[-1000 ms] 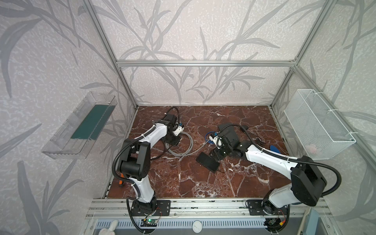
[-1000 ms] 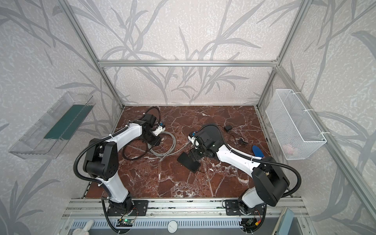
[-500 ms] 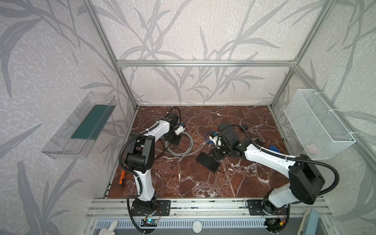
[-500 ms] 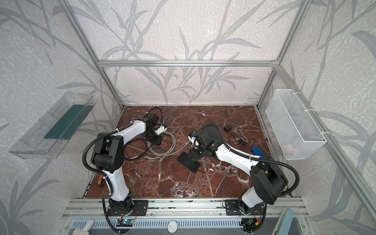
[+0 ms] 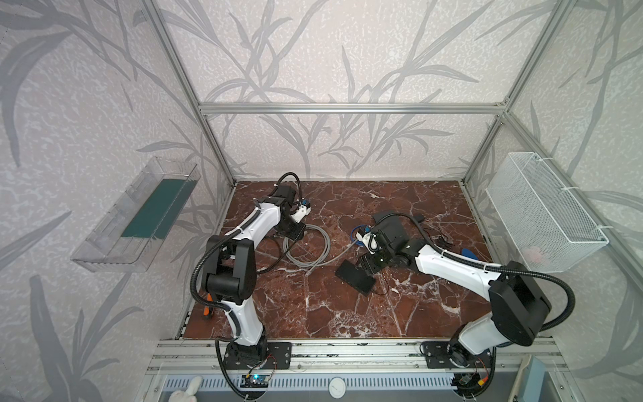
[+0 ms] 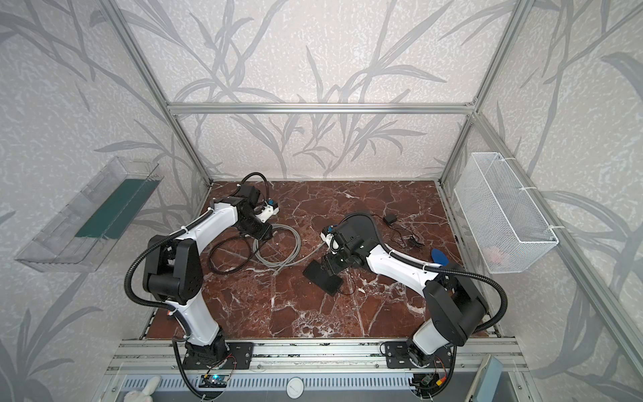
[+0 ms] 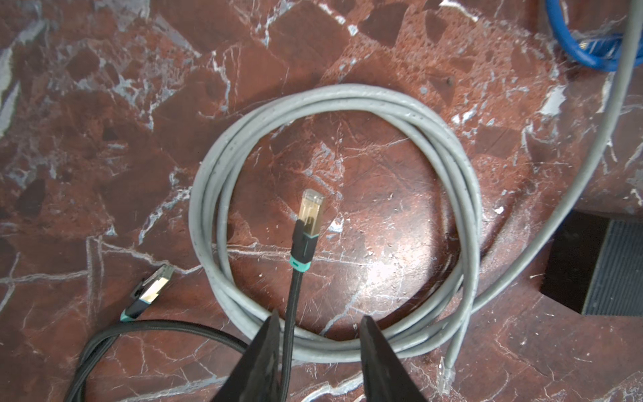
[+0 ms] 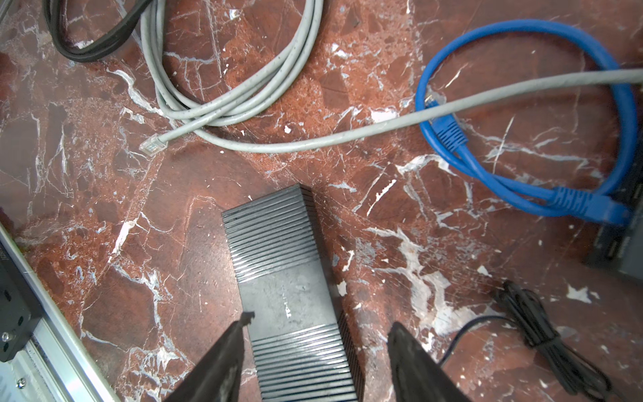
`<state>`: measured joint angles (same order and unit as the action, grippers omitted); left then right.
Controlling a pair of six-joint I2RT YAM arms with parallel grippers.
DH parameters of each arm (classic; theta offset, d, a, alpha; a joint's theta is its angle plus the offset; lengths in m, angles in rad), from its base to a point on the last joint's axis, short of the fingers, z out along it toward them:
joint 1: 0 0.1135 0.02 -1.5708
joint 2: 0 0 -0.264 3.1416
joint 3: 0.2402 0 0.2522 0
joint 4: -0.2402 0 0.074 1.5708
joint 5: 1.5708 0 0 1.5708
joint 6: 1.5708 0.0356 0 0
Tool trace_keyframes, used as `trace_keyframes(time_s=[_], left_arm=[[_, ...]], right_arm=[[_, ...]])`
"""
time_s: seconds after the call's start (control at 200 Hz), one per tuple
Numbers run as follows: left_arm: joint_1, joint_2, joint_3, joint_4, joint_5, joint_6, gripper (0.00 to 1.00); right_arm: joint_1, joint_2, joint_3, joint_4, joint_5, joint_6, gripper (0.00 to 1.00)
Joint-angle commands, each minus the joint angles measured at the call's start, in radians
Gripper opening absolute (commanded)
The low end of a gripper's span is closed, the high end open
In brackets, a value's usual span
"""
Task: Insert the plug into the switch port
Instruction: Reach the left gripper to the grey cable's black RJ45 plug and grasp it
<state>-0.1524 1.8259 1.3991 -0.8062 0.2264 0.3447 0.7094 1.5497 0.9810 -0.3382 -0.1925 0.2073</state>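
Left gripper (image 7: 319, 315), parted, flanks plug cable (image 7: 294, 299); right gripper (image 8: 320, 319) straddles switch (image 8: 278, 250).

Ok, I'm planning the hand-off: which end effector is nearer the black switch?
Right. The right end effector straddles the black switch; the left end effector hangs over the grey cable coil, well away from it.

1. Both top views sit high above the front edge of the table (image 5: 313, 313). They look steeply down from far off, over all of it to the back wall (image 5: 348, 146).
2. Set side by side, they share nearly everything.
3. The left wrist view looks down from close, past the left gripper (image 7: 319, 316), at the grey coil (image 7: 452, 167).
4. The right wrist view looks down from close, past the right gripper (image 8: 320, 321), at the switch (image 8: 278, 243). Both wrist views show the grey coil, the blue cable (image 8: 522, 31) and the switch.
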Motion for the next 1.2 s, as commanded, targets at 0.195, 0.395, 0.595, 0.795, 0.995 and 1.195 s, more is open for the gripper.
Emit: trace_keyframes(time_s=[0.195, 0.395, 0.595, 0.795, 0.995, 1.195], left_arm=[[0.011, 0.097, 0.004, -0.002, 0.028, 0.016, 0.4], [0.029, 0.127, 0.008, 0.02, 0.065, 0.002, 0.37], [0.055, 0.128, 0.0, 0.045, 0.133, -0.01, 0.33], [0.066, 0.15, 0.001, 0.054, 0.157, -0.015, 0.31], [0.071, 0.171, 0.007, 0.067, 0.179, -0.018, 0.31], [0.084, 0.168, 0.001, 0.096, 0.228, -0.036, 0.27]], right_arm=[[-0.004, 0.016, 0.036, -0.003, -0.018, 0.0, 0.64], [-0.004, 0.011, 0.035, -0.016, -0.016, -0.002, 0.64], [-0.004, 0.007, 0.034, -0.023, -0.01, -0.004, 0.64], [-0.004, 0.012, 0.038, -0.024, -0.013, -0.006, 0.64], [-0.004, 0.02, 0.05, -0.03, -0.016, -0.011, 0.63], [-0.004, 0.023, 0.05, -0.03, -0.016, -0.01, 0.63]])
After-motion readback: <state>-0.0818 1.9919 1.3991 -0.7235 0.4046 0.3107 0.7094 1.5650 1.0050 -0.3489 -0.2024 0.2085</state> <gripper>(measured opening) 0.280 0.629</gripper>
